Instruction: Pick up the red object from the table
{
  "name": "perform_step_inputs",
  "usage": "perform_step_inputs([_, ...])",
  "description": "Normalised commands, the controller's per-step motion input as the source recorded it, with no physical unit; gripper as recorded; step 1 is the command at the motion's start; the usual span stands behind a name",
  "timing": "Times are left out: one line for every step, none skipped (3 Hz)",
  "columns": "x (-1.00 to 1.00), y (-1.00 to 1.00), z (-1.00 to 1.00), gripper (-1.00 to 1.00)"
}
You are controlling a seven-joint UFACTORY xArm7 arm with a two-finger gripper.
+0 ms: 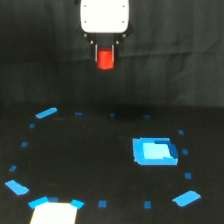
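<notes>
Slipping is my worry: the block [105, 59] could drop to the table [100, 150] if the pinch is shallow. I see the claw [105, 56] at top centre of the frame, closed narrow on the block, which sits between its fingers, apparently well above the surface.

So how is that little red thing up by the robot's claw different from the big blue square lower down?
The red object is a stubby, upright block; the blue patch looks flat against the table. The red object sits between the fingers of the gripper, at the top of the exterior view, while the blue patch lies alone, lower and toward that view's right. The blue patch also looks wider. Both stand out brightly against the black surface.
</notes>
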Motion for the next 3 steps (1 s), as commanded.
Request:
perform_step_inputs([-0.18, -0.01, -0.06, -1.0])
perform_step_inputs([0.23, -0.32, 0.26, -1.0])
perform_step_inputs([0.14, -0.03, 0.2, -1.0])
